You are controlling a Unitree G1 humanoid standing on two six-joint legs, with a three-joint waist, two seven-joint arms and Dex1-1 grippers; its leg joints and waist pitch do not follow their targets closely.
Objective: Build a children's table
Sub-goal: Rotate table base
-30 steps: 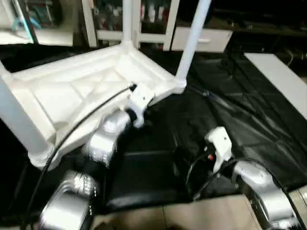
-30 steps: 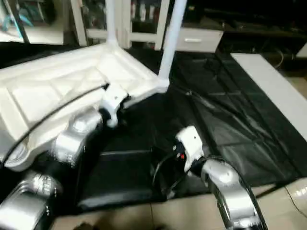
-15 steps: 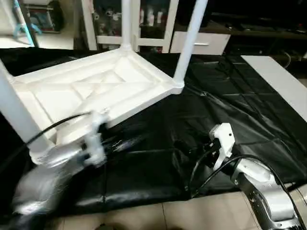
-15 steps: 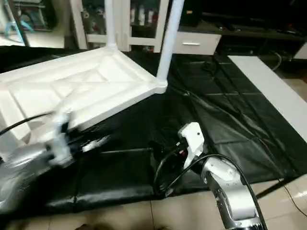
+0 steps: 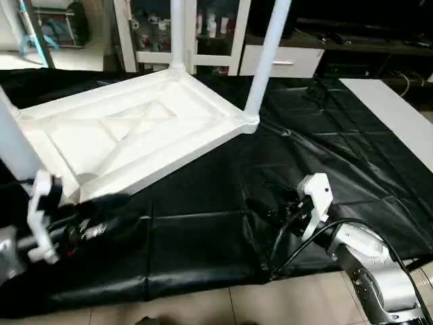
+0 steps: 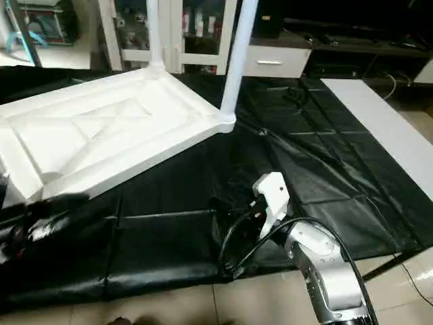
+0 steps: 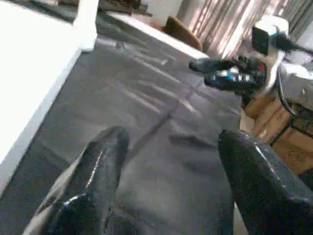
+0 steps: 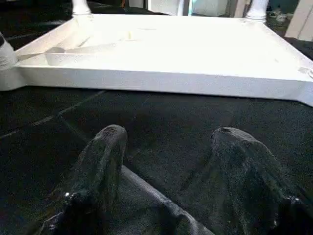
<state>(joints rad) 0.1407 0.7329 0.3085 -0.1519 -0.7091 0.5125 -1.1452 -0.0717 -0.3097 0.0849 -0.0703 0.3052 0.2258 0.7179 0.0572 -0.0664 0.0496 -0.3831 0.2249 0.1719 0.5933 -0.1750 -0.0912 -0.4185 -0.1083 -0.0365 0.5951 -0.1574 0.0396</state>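
The children's table (image 5: pixel 135 128) lies upside down on the black cloth, its ribbed underside facing up. White legs stand up from its corners, one at the near right corner (image 5: pixel 265 61), one at the far corner (image 5: pixel 177 34) and one at the left (image 5: pixel 12 145). My left gripper (image 7: pixel 173 142) hovers low over the cloth just in front of the table's near edge, open, with nothing between its fingers. My right gripper (image 8: pixel 168 139) is also open and empty. It sits low over the cloth to the right, pointing at the table's long side (image 8: pixel 161 81).
The black cloth (image 5: pixel 325 135) covers a raised table top under the children's table and both grippers. A white board (image 5: pixel 396 115) lies along the cloth's right edge. White cabinets (image 5: pixel 210 40) stand behind. Tiled floor (image 5: pixel 237 305) runs along the front.
My left arm has drawn back from the table's near edge down to the lower left, and its fingers have spread wider. The right arm has hardly moved.
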